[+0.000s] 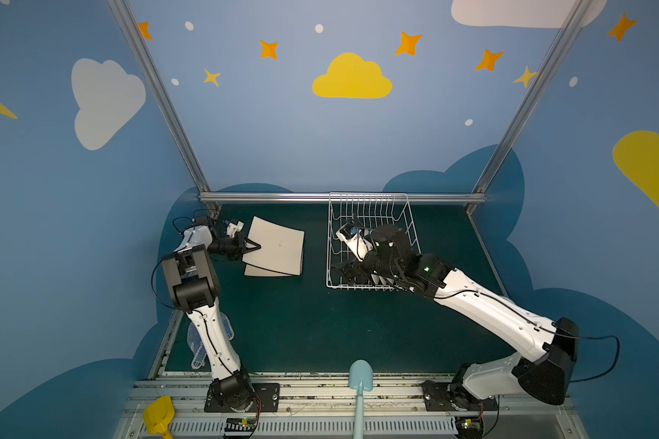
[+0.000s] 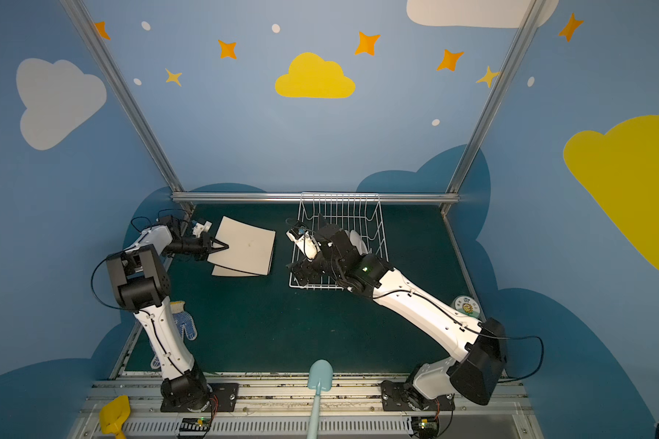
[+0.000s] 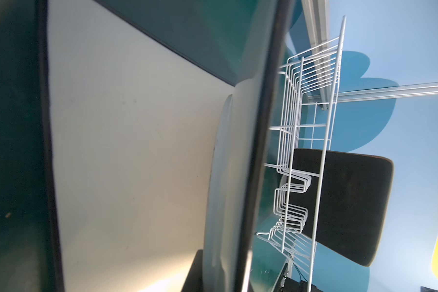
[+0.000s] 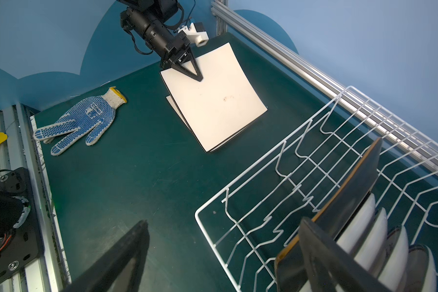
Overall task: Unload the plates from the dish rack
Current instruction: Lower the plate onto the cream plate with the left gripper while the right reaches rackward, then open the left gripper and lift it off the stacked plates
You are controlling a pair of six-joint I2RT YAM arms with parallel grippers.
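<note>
A green desk (image 1: 301, 334) is sitting between blue walls (image 1: 263, 133). The left gripper (image 1: 257, 246) seems to be pinching a cream plate (image 1: 278, 243); the right gripper (image 4: 223, 222) is gaping wide at the rack (image 1: 370, 205).

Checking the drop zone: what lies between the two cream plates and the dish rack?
Nothing. Only a bare strip of green mat separates the cream plates from the dish rack. This shows in both top views and in the right wrist view.

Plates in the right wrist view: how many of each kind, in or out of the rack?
Cream square plates, out of the dish rack: 2
Black square plate, in rack: 1
Round white plates, in rack: 4
Total: 7
</note>
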